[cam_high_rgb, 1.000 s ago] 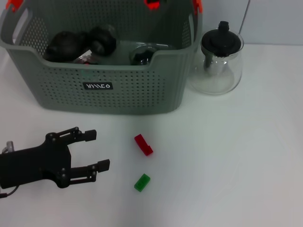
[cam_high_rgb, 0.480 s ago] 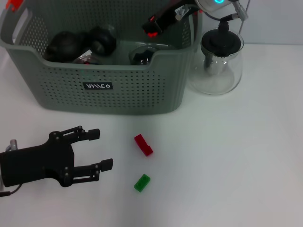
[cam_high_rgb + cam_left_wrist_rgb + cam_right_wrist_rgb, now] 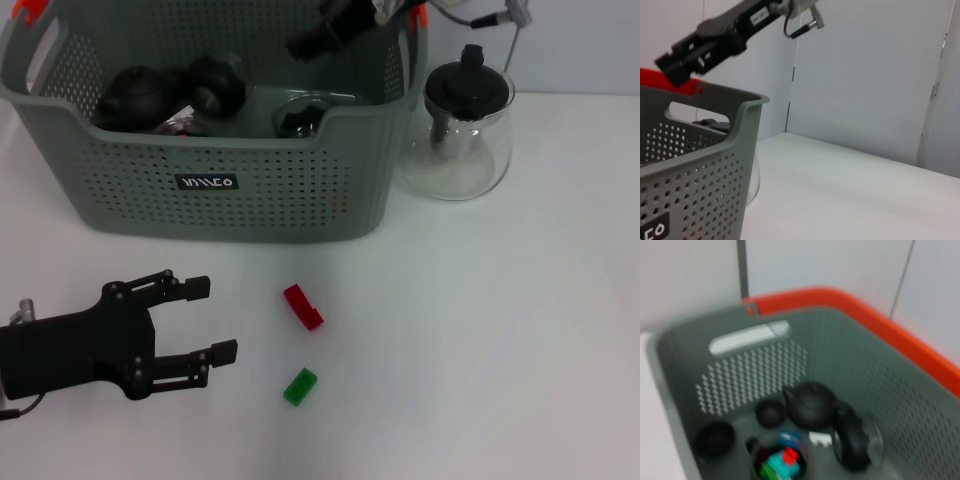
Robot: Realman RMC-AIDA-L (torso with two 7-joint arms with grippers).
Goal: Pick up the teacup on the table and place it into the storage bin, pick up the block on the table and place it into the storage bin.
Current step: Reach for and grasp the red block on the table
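Our left claw [image 3: 205, 320] hovers low over the table [image 3: 480, 340], fingers spread and empty. The red block [image 3: 302, 306] lies just ahead of them, angled diagonally. Right claw [image 3: 312, 40] hangs above the storage bin [image 3: 230, 190]; its fingers we can't read.

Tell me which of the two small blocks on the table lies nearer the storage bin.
The small red block; it lies closer to the grey perforated storage bin than the small green block.
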